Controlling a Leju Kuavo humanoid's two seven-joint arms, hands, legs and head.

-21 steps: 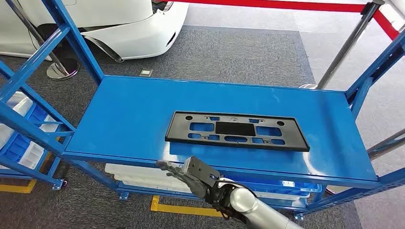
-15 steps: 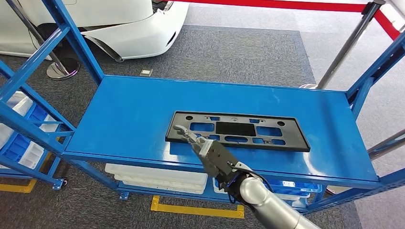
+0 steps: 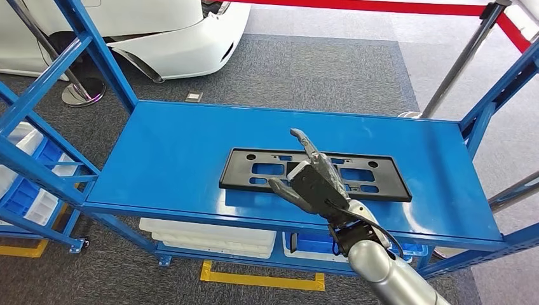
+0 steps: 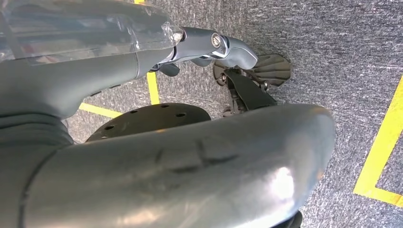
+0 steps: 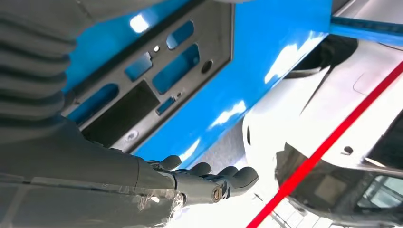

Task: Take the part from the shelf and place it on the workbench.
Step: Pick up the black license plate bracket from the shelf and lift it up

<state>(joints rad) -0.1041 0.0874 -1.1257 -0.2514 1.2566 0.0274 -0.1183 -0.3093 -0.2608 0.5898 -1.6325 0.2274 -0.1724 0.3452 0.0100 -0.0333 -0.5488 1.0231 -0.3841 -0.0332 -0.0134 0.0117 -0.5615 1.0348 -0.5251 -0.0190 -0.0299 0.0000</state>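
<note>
Risen, right hand (image 3: 314, 181) spreads above part (image 3: 381, 184).

we are in what looks like a car workshop or demo floor; a blue metal shelf rack (image 3: 191, 152) stands on grey carpet tiles (image 3: 305, 70) marked with yellow floor tape (image 3: 260, 277), and white and blue storage bins (image 3: 210, 235) sit on its lower tier. beside it we see a white car body (image 3: 171, 32), a red barrier belt (image 3: 381, 6) on a chrome stanchion (image 3: 79, 92), and a black plastic license-plate mount (image 3: 254, 170) on the shelf.
</note>
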